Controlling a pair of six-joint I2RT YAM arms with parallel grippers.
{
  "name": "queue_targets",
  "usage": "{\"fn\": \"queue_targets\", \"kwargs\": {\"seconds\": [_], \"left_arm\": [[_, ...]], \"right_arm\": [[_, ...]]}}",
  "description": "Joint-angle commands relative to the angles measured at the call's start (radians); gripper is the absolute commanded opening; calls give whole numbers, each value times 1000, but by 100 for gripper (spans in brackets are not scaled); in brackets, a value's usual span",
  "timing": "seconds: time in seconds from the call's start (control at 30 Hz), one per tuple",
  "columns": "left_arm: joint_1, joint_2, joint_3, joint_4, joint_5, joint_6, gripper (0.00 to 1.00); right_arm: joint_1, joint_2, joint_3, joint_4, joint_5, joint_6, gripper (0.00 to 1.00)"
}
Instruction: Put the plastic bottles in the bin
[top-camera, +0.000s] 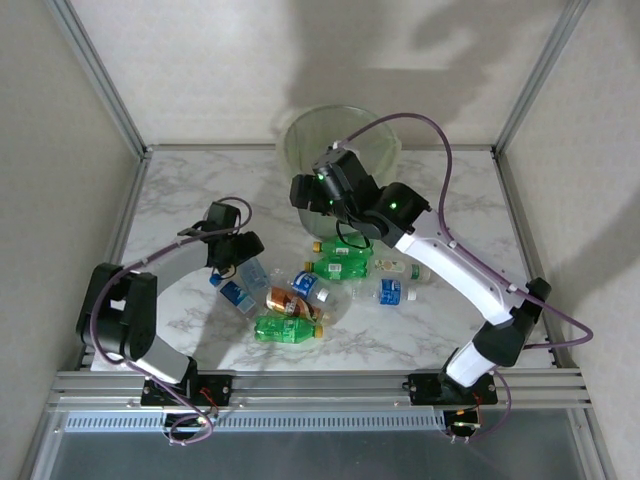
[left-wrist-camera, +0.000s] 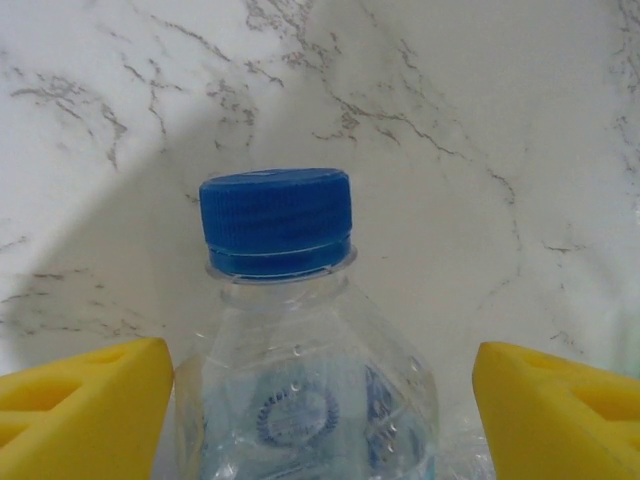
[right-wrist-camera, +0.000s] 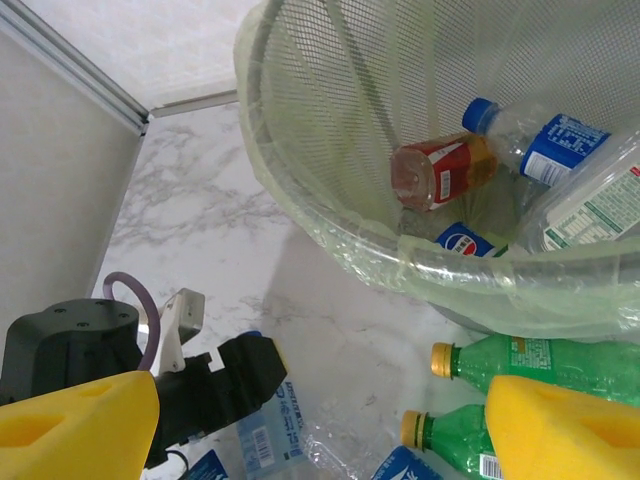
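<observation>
The bin (top-camera: 340, 135), a grey mesh pail with a pale green liner, stands at the back middle of the table. In the right wrist view the bin (right-wrist-camera: 300, 215) holds a red-labelled bottle (right-wrist-camera: 440, 170) and blue-labelled ones. Several plastic bottles (top-camera: 330, 285) lie in a heap at mid-table. My left gripper (top-camera: 240, 262) is low over a clear bottle. The left wrist view shows that blue-capped bottle (left-wrist-camera: 300, 330) between the yellow fingers (left-wrist-camera: 90, 400); my left gripper (left-wrist-camera: 322, 425) is open, with a gap on the right side. My right gripper (top-camera: 322, 198) hovers open and empty near the bin's front rim.
Under my right gripper (right-wrist-camera: 320, 430) lie green bottles with yellow caps (right-wrist-camera: 520, 360), the clear bottle (right-wrist-camera: 270, 430) and the black left wrist (right-wrist-camera: 210, 385). Aluminium frame posts and pale walls bound the marble table (top-camera: 180, 200). The right arm's purple cable (top-camera: 440, 150) arches over the bin.
</observation>
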Motion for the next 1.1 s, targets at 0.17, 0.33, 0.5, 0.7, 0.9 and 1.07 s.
{"fn": "queue_targets", "kwargs": {"seconds": [0.17, 0.33, 0.5, 0.7, 0.9, 1.07], "left_arm": [[-14, 37, -5, 23, 22, -11, 75], [-14, 33, -1, 25, 27, -13, 68], [-13, 20, 21, 10, 24, -11, 66], [-12, -38, 70, -28, 16, -1, 65], [-10, -153, 167, -29, 63, -11, 66], [-9, -211, 273, -13, 161, -41, 66]], "right_arm": [[20, -39, -54, 20, 31, 50, 85], [26, -50, -69, 17, 37, 61, 84], [30, -68, -91, 18, 45, 75, 84], [36, -83, -114, 24, 39, 81, 84], [48, -83, -122, 70, -33, 32, 84], [71, -81, -110, 118, -82, -28, 85]]}}
